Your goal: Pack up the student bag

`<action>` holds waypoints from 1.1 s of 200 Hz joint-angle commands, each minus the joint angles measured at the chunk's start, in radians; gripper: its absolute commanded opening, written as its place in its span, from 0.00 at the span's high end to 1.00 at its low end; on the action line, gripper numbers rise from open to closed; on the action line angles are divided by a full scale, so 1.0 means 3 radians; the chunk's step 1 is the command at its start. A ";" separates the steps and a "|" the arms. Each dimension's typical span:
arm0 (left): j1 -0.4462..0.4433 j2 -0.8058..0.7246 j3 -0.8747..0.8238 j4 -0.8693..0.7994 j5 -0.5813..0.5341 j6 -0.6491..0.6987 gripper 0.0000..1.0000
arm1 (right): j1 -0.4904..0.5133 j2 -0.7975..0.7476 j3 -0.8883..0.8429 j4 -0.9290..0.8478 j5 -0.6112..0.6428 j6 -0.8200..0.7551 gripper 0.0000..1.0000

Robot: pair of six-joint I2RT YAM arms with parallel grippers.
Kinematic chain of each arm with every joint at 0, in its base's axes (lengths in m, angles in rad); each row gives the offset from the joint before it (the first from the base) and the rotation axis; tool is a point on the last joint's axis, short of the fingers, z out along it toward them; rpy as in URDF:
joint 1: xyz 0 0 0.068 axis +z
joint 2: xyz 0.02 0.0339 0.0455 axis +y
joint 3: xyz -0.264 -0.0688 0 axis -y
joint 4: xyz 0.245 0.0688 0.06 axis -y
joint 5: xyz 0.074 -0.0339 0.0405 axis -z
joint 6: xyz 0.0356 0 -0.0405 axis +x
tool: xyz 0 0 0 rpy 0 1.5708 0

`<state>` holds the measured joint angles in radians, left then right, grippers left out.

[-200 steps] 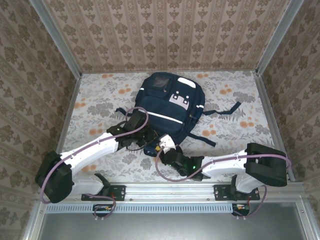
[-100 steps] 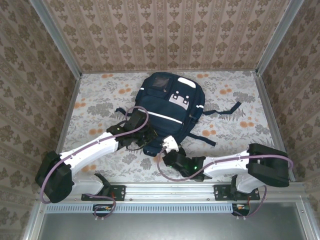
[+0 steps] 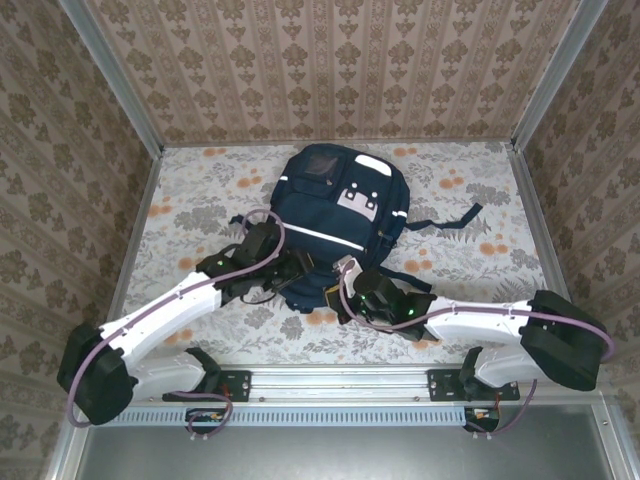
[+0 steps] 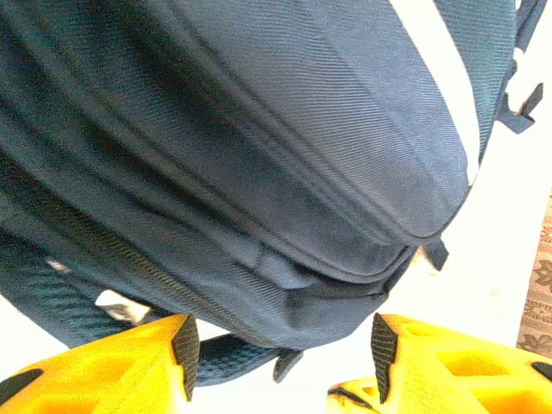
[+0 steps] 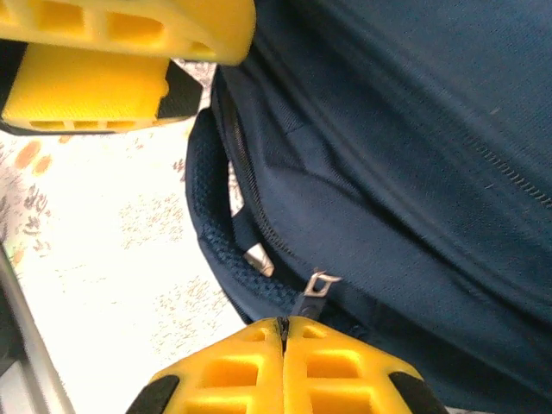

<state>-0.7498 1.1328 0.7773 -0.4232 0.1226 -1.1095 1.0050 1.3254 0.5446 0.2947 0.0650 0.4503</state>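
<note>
Floral tabletop (image 3: 190, 215) bearing the student bag (image 3: 325, 205), contents hidden; we see left fingers (image 4: 129, 371) apart at its edge, right fingers (image 5: 241, 371) together beside its zipper pull (image 5: 319, 283).

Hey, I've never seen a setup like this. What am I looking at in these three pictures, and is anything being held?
Two robot arms, the left arm and right arm, are bolted at the near edge of a flowered table. The wide picture is from a fixed camera above and behind them. The close-ups are from wrist cameras, so the yellow fingers are each arm's end effector. A navy backpack lies on the table. The left end effector is open at the bag's near end. The right end effector is closed beside a zipper pull; whether it pinches it, I cannot tell.
</note>
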 commanded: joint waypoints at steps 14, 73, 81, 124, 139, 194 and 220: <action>0.0070 -0.0110 -0.0130 -0.0126 -0.0001 0.0150 0.45 | 0.0157 0.0335 0.0194 -0.0112 0.0118 0.0331 0.63; 0.0080 -0.0119 -0.0200 -0.0057 -0.0002 0.0096 0.48 | 0.0316 0.0653 0.0359 -0.0281 0.0977 0.0654 0.67; 0.0081 -0.0127 -0.0214 -0.0057 -0.0017 0.0108 0.49 | 0.0318 0.0631 0.0358 -0.0277 0.1019 0.0646 0.74; 0.0113 -0.0156 -0.0244 -0.0120 -0.0073 0.0220 0.47 | 0.0286 0.0578 0.0450 -0.0390 0.0910 0.0411 1.00; 0.0125 -0.0142 -0.0232 -0.0185 -0.0086 0.0278 0.42 | 0.0281 0.0534 0.0448 -0.0428 0.0814 0.0331 1.00; 0.0125 0.0139 -0.0171 -0.0066 0.0143 0.0169 0.38 | 0.0163 0.0335 0.0297 -0.0445 0.0437 0.0243 1.00; 0.0101 0.0321 -0.0113 0.0134 0.0171 0.0021 0.37 | 0.0163 0.0390 0.0304 -0.0374 0.0355 0.0247 1.00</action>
<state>-0.7174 1.1912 0.7128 -0.4416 0.1459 -1.0588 1.0580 1.4498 0.6441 0.1669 0.2108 0.5453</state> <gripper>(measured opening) 0.622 0.062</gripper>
